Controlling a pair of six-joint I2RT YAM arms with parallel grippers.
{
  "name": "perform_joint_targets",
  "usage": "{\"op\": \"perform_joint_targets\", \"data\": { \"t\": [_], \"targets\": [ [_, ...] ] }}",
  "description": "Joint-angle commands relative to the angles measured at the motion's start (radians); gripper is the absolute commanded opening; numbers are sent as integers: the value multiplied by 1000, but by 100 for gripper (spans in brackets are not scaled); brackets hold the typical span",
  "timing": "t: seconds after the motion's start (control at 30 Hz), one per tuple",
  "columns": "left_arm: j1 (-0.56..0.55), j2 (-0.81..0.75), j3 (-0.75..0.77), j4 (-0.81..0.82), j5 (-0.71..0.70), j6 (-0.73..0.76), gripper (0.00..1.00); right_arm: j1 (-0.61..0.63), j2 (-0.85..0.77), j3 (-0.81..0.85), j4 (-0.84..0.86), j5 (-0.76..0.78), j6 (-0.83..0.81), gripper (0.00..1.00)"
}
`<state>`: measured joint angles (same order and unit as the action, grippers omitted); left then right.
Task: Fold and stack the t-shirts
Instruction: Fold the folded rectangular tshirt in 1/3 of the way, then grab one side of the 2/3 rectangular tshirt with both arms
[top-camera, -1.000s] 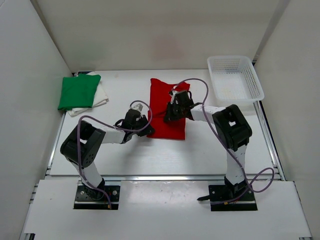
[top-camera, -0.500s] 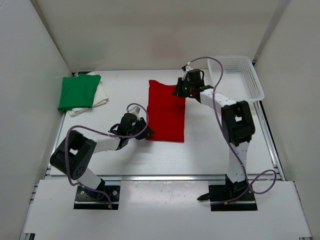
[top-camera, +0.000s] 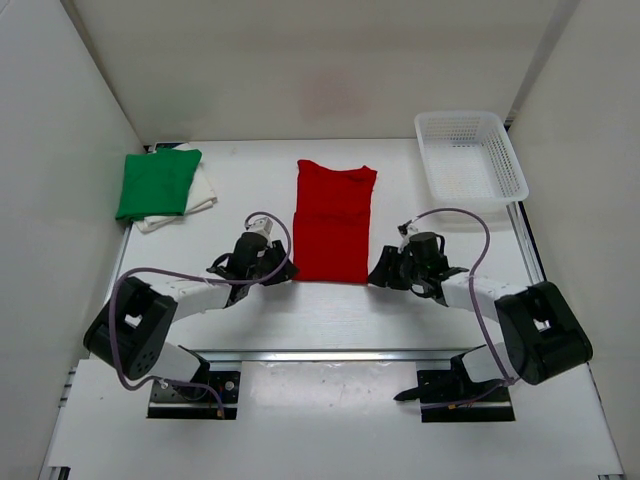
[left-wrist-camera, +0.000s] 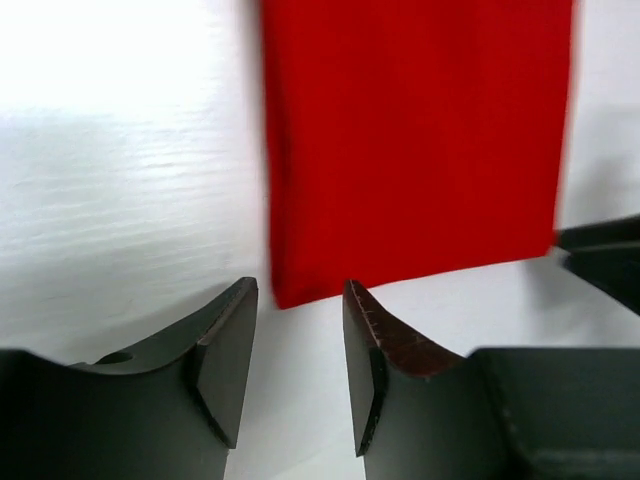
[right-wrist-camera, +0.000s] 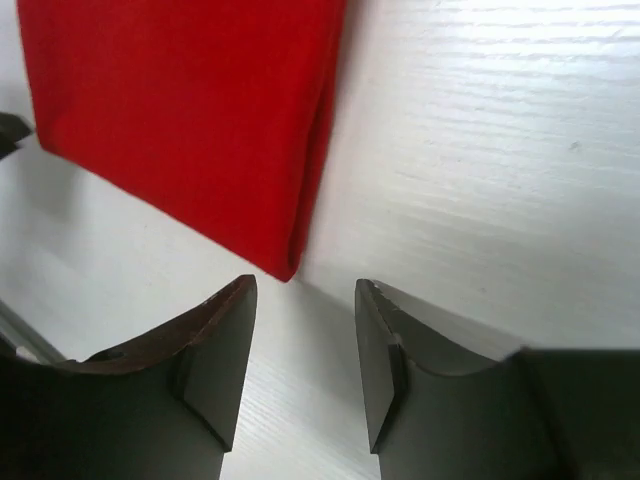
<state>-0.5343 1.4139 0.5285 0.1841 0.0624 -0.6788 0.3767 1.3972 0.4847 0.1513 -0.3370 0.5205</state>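
**Red shirt lies in a strip, an arm at each near corner**

Top view: the red cloth t-shirt (top-camera: 335, 222) lies flat in the middle of the white desk (top-camera: 250, 315), folded into a long narrow rectangle that runs away from the arms. The left fingers (top-camera: 281, 267) sit low at its near left corner and the right fingers (top-camera: 381, 271) low at its near right corner. At the far left, a folded bright green t-shirt (top-camera: 158, 183) rests on a folded white t-shirt (top-camera: 203, 192), which shows only along the green one's right and near edges. A white plastic mesh basket (top-camera: 470, 155) stands at the far right, well apart from the cloth. That makes three shirts, one of each colour, plus one basket and two arms.

Left wrist view: the fingers are parted and hold nothing. The red corner lies just beyond the gap, not between them.

Right wrist view: these fingers are also spread and empty, and the other near corner sits just ahead of them. The doubled edge of the cloth is plain here.

The shirt looks light, soft and limp, so it will sag and its layers may slide apart. The near corners seem the best hold, each pinch taking every layer. Lifting both corners together should let the near edge fold over to the far edge.
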Motion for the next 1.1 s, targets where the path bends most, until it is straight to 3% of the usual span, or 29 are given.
{"op": "perform_joint_targets", "data": {
  "t": [0.0,0.1,0.33,0.37,0.47,0.5,0.6,0.67,0.87,0.97,1.03,1.07],
  "targets": [
    [16,45,-13,-15,-30,28,51,-2,-33,-34,102,-35,13,43],
    [-4,101,5,-20,-18,28,50,10,22,-43,132,-49,19,42],
    [-30,158,2,18,2,2,31,13,115,-5,195,-76,45,19],
    [-26,161,-1,18,8,-2,26,11,126,6,205,-92,47,18],
    [-36,149,13,0,31,-16,9,-12,137,-1,241,-164,76,0],
    [-36,134,4,-9,39,-18,3,-6,122,-17,232,-157,79,0],
    [-65,48,-60,-47,5,-31,0,11,22,-85,194,-125,76,0],
    [-142,-74,-125,-72,-22,-47,0,43,-67,-150,153,-100,95,0],
    [-300,-437,-381,-239,-61,-191,0,343,-436,-331,-103,97,219,0],
    [-368,-626,-328,-441,-142,-209,0,393,-610,-330,-223,121,273,0],
    [-337,-681,-222,-512,-145,-168,0,328,-664,-255,-251,98,233,0],
    [-270,-676,-169,-511,-125,-135,0,305,-641,-227,-260,64,213,0]
  ]
}}
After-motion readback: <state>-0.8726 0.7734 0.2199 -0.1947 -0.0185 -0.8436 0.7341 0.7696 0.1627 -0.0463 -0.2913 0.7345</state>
